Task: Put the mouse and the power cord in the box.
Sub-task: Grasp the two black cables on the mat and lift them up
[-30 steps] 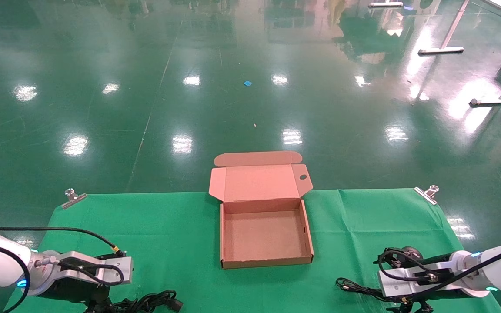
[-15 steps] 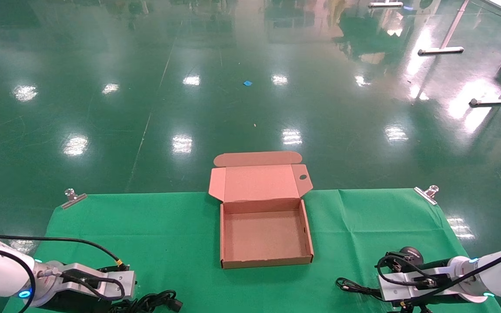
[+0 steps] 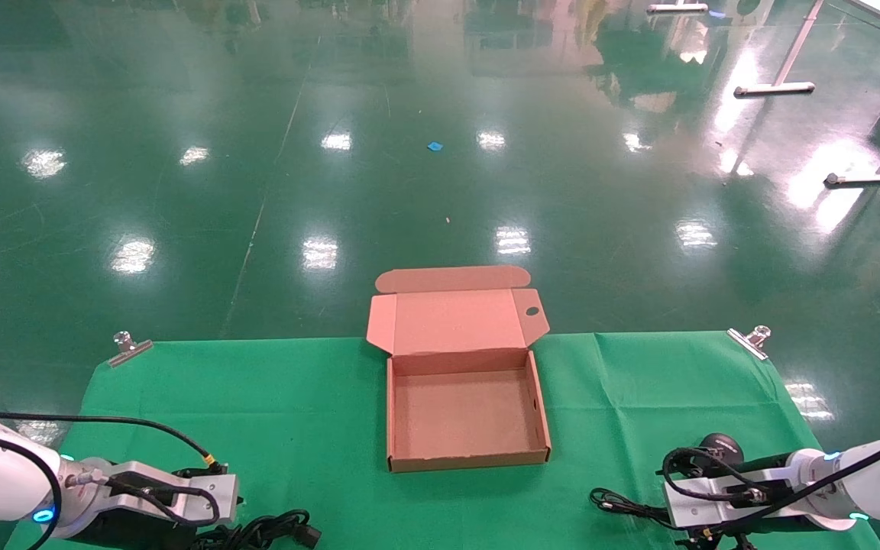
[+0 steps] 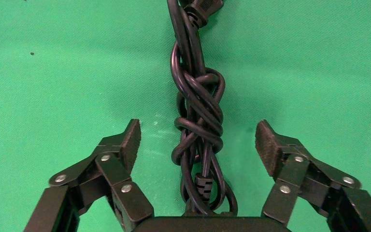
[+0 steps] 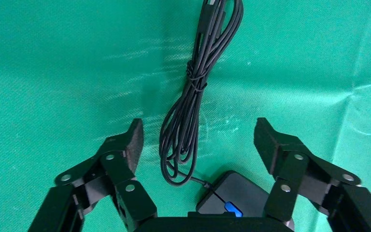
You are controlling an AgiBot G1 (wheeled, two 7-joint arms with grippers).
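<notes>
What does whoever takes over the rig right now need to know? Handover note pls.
Left gripper: open, fingers either side of the power cord, which lies bundled on the green cloth, near-left.
Right gripper: open, over the mouse and its thin cable, near-right on the cloth.
Box: centre, lid open, nothing inside.
Done: nothing packed yet.
Left: grasp both, place them in the box.

L pincer (image 4: 198,140) & R pincer (image 5: 198,137) both low, jaws wide apart.
</notes>
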